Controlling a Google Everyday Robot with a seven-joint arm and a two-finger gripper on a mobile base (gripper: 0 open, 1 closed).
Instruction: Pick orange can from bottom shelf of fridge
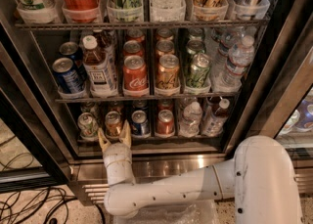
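1. The orange can [113, 123] stands at the front of the bottom shelf [195, 140] of the fridge [195, 162]. It is in the second lane from the left, between a pale green can [88, 124] and the blue can [140, 123].
2. The gripper [114, 139] sits just below and in front of that can, at the shelf's front lip. Its two tan fingers [125, 135] are spread apart with nothing between them.
3. The step in hand looks like the final approach: push straight in so one finger passes each side of the can, with the wrist centred on its lane.
4. The gaps to the neighbours are narrow. A sideways drift would likely knock the green or blue can, so correct the line before going deeper.
5. Depth is hard to read from this angle, so I cannot tell whether the fingertips already reach the can's sides.
6. Close only once the fingers cover the can's middle, then lift slightly to clear the tray lip and draw straight back.
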